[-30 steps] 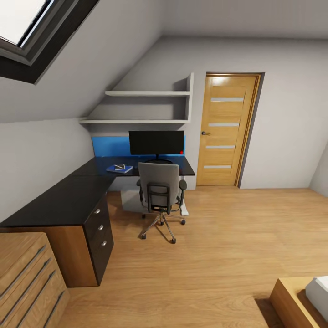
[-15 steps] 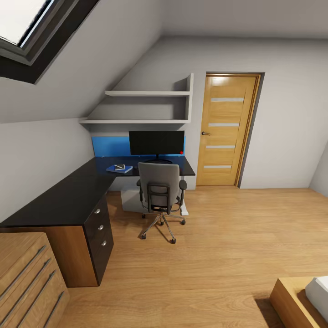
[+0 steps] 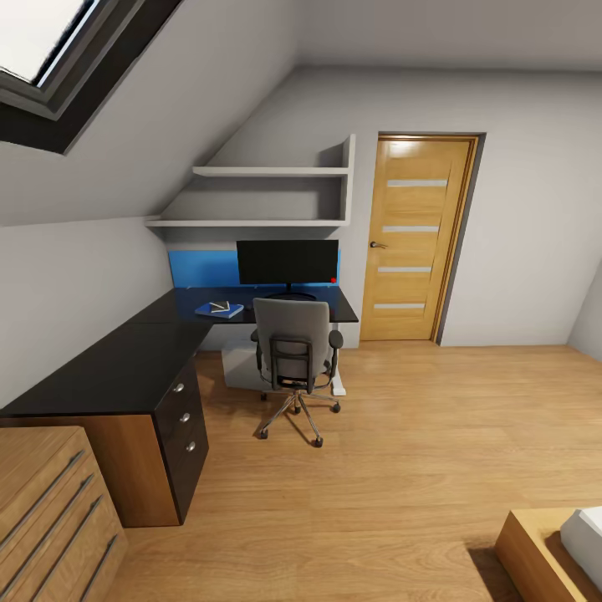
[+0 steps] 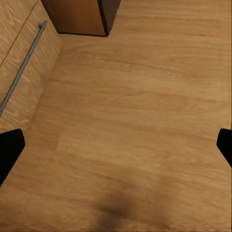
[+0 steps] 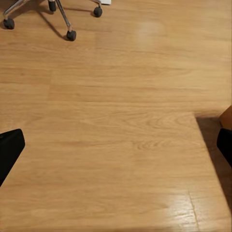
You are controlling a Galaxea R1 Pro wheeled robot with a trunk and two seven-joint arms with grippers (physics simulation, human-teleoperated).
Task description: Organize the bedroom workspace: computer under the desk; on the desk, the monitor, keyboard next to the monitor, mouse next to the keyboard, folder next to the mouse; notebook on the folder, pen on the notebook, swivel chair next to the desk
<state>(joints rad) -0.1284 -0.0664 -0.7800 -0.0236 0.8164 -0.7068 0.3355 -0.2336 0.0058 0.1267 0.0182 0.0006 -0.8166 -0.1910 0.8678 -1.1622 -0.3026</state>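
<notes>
Nothing's budged across the last second, the head view is frame-for-frame identical, so the robot looks parked well back from the L-shaped black desk (image 3: 125,368), and task-wise nothing has gained or lost ground.

The wide black monitor (image 3: 288,262) stands on the desk against the blue back panel. The grey swivel chair (image 3: 294,351) on its chrome star base is tucked right in front of it, which fits the "chair next to desk" bit. A blue flat thing, folder or notebook (image 3: 221,310), lies on the desk left of the monitor with something small on top; too tiny to call. Keyboard and mouse I can't pick out. There's a pale box (image 3: 238,368) under the desk, maybe the computer.

Left claw (image 4: 116,147) is spread wide over bare wooden floor (image 3: 401,435), holding nothing. Right claw (image 5: 116,147) the same, wide and empty, with chair casters nearby.
</notes>
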